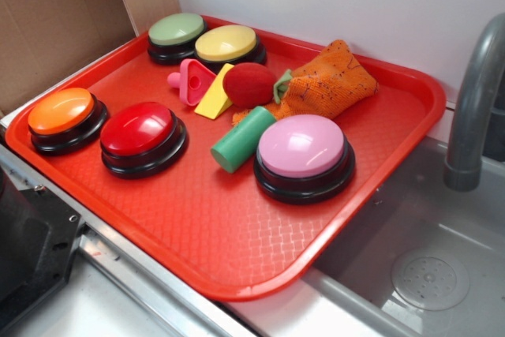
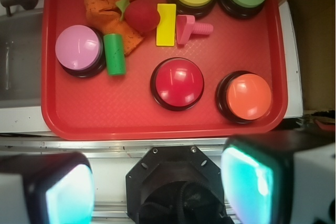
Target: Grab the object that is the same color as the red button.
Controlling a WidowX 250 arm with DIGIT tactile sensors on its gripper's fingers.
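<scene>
In the exterior view, the red ball [image 1: 248,84] lay on the red tray [image 1: 237,234], wedged between the yellow wedge [image 1: 215,94] and the orange cloth [image 1: 331,80]; a descent could snag cloth or nudge the wedge. No end effector appeared there. The wrist view showed the end effector [image 2: 157,182] open (pads wide apart), well short of the ball and the red button [image 2: 177,83].

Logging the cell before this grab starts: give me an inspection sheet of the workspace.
Surface: red tray on a counter.
Job's things: red ball mid-tray, beside the yellow wedge; red button nearer the front.
Clutter: orange, green, yellow and pink buttons, green cylinder, pink toy, orange cloth.
Grippers: gripper open, off the tray, holding nothing.
Cables: nothing seen.
Surroundings: sink, faucet, cardboard.
</scene>
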